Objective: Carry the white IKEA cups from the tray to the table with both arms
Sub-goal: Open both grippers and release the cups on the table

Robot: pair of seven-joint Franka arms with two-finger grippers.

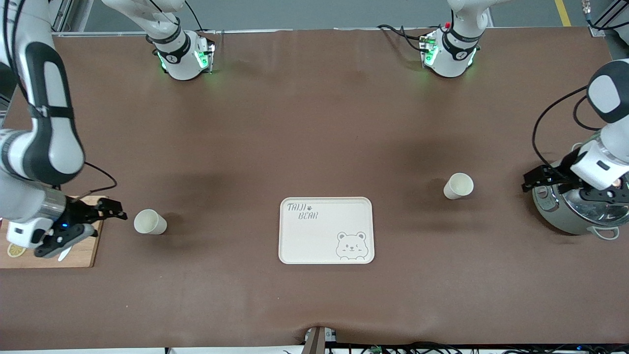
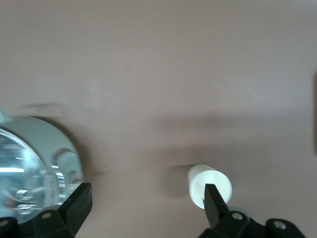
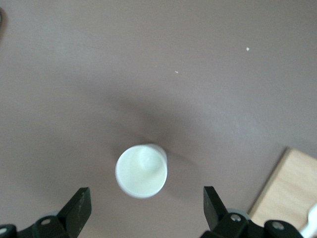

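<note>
Two white IKEA cups stand upright on the brown table. One cup [image 1: 150, 221] is toward the right arm's end, the other [image 1: 458, 186] toward the left arm's end. My right gripper [image 1: 93, 226] is open and empty, high above the table, beside the first cup and apart from it. In the right wrist view that cup [image 3: 141, 170] lies just ahead of the open gripper [image 3: 147, 198]. My left gripper [image 1: 553, 184] is open and empty above the edge of a pot. In the left wrist view [image 2: 147, 203] one of its fingers [image 2: 215, 206] overlaps the other cup [image 2: 208, 184].
A cream bear-print tray [image 1: 314, 241] lies between the cups, nearer the front camera. A wooden board [image 1: 81, 253] with a lemon slice [image 1: 16, 250] lies under my right hand. A steel pot with a glass lid [image 1: 572, 216] sits under my left hand.
</note>
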